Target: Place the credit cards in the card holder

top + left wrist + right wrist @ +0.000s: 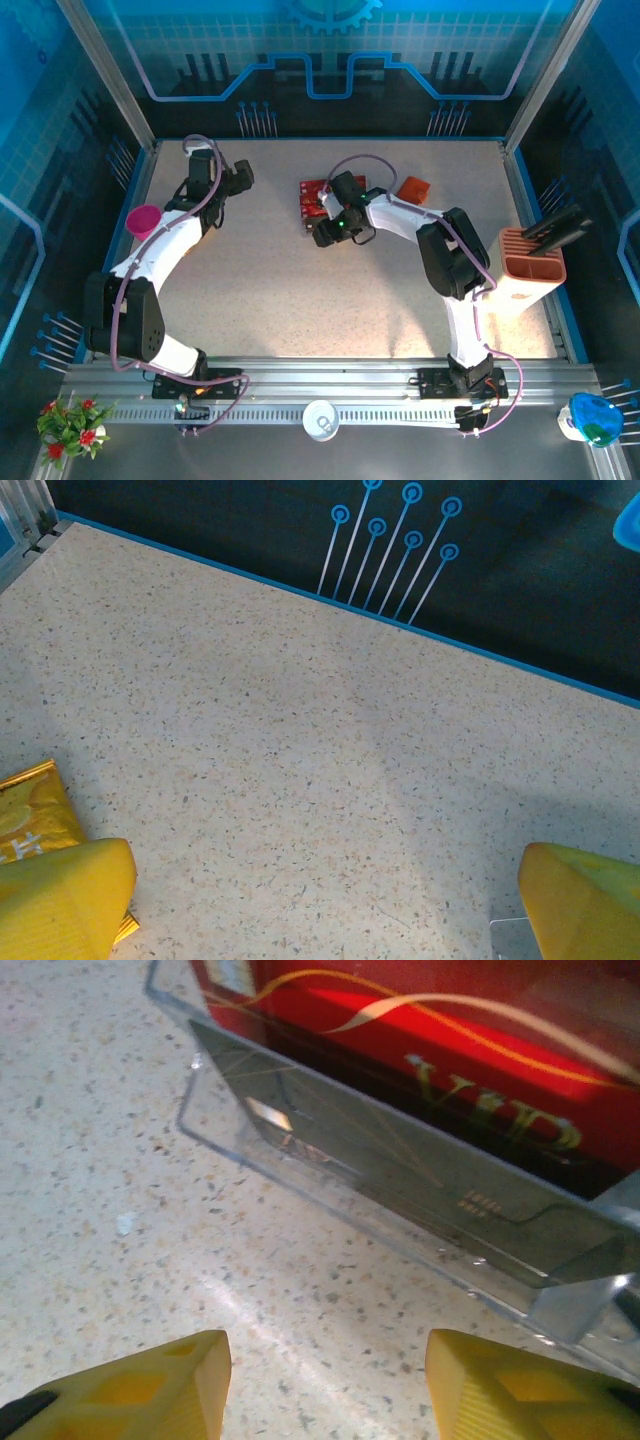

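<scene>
right gripper parted, empty, beside credit cards in clear tray, far edge of tabletop, left gripper spread wide, empty

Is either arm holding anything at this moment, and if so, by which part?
Nothing is held. The left gripper and right gripper both have open, empty jaws; the right one faces the clear tray of credit cards.

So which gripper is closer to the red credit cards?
Right. The right gripper sits just short of the credit cards in their clear tray, jaws open. The left gripper is far off to their left, over the table.
</scene>
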